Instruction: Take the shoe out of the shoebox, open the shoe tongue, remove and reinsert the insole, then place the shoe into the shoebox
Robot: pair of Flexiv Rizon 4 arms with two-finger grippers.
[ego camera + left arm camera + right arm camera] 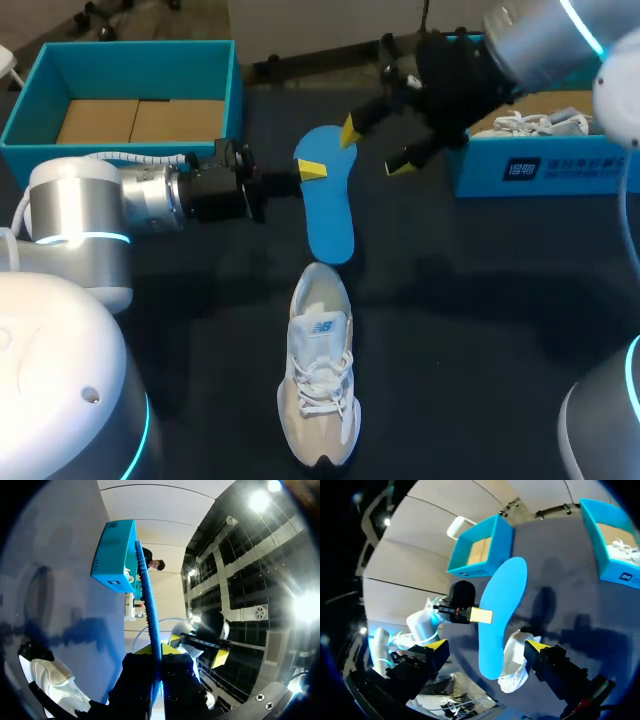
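A blue insole [330, 215] hangs above the dark table, gripped at its edge by my left gripper [312, 172], which is shut on it. The left wrist view shows the insole [150, 605] edge-on between that gripper's [157, 650] yellow tips. My right gripper [373, 148] stands open just right of the insole's far end, not touching it. Seen from the right wrist, the insole [502, 610] lies ahead of that open gripper [486, 645]. A white and beige shoe [320, 385] lies on the table below the insole, heel towards it. It also shows as the shoe [515, 662] and the shoe [50, 680].
An empty teal shoebox [130, 55] with a cardboard floor stands at the back left. A second teal box [540, 165] at the back right holds another white shoe [535, 122]. Bare table [480, 300] spreads around the shoe at the front.
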